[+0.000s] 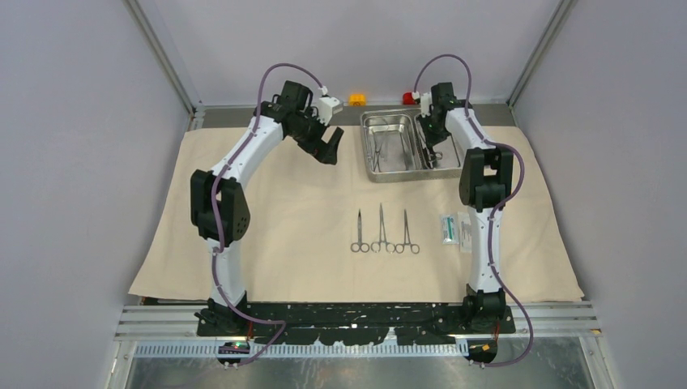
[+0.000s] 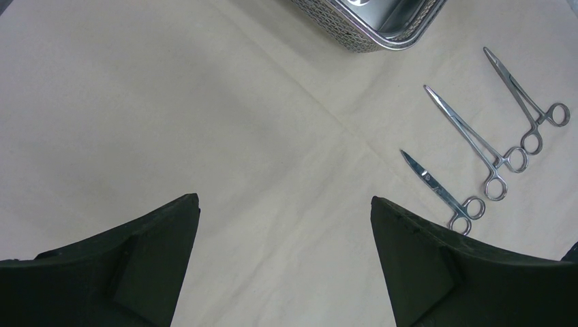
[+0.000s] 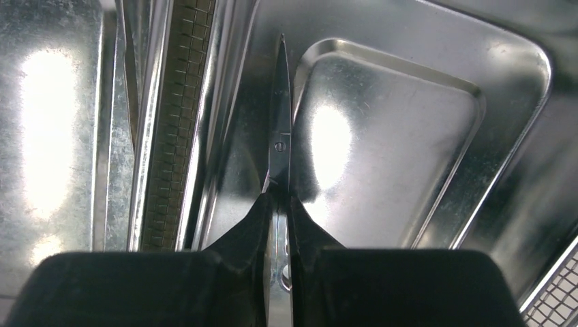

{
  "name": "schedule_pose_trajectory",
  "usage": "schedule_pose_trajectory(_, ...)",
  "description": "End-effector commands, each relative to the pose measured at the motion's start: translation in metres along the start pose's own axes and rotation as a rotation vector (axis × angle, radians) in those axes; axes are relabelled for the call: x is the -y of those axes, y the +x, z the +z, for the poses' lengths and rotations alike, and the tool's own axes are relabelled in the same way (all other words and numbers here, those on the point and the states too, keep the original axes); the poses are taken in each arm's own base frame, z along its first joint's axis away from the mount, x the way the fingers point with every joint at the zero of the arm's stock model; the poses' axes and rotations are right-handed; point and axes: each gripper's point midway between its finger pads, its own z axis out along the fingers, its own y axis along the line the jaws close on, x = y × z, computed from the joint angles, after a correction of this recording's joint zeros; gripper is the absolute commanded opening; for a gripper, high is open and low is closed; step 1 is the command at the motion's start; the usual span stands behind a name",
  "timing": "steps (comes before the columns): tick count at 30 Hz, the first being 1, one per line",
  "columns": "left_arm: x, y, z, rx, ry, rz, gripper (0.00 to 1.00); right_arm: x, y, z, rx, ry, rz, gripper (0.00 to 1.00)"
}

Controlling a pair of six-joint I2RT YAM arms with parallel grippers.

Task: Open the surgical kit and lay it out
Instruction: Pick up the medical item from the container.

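Beige cloth point(image 1: 267, 243) covers the table, spread flat, so the opening part of the job looks done.

The right gripper point(image 3: 278, 204) is down inside the right compartment of the steel tray point(image 1: 389, 176). Its jaws are narrowed to a slit and pinch the shanks of a slim scissor-like instrument point(image 3: 279, 122) just behind the pivot screw. Whether the piece is lifted or resting on the tray floor cannot be told. Its long axis runs in line with the fingers, and the pointed tip leads away from the gripper along the compartment's length. The handle end shows beyond the fingers, toward the arm bases.

Across the divider, the left compartment holds other long steel pieces, too thin to name.

On the cloth nearer the arm bases, three ring-handled instruments point(image 1: 381, 231) lie side by side. They are parallel, with tips toward the tray and rings toward the bases. Just to their right sit two packets point(image 1: 450, 229), close together.

The left gripper point(image 2: 285, 204) hangs over bare cloth left of the tray, jaws spread wide and holding nothing.

I judge the layout roughly half done. The pinched instrument has to join the row in the same orientation, and the tray's remaining contents have yet to come out.
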Motion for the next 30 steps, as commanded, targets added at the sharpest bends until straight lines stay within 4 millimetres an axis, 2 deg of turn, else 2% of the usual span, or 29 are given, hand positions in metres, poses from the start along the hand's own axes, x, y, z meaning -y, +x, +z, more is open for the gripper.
schedule_pose_trajectory(1, 0.008, -0.014, -0.011, 0.038, 0.013, 0.009, 1.0, 0.023, 0.015, 0.0, -0.041, 0.077, 0.02, 0.12)
schedule_pose_trajectory(11, 0.01, -0.011, -0.014, 0.036, 0.012, 0.013, 1.0, 0.045, 0.01, -0.003, -0.012, 0.094, 0.117, 0.06)
schedule_pose_trajectory(21, 0.012, -0.01, -0.016, 0.039, 0.017, 0.015, 1.0, 0.047, -0.001, 0.01, 0.012, 0.091, 0.141, 0.07)
schedule_pose_trajectory(30, 0.012, -0.007, -0.016, 0.034, 0.012, 0.02, 1.0, 0.052, -0.016, 0.012, 0.047, 0.097, 0.161, 0.1)
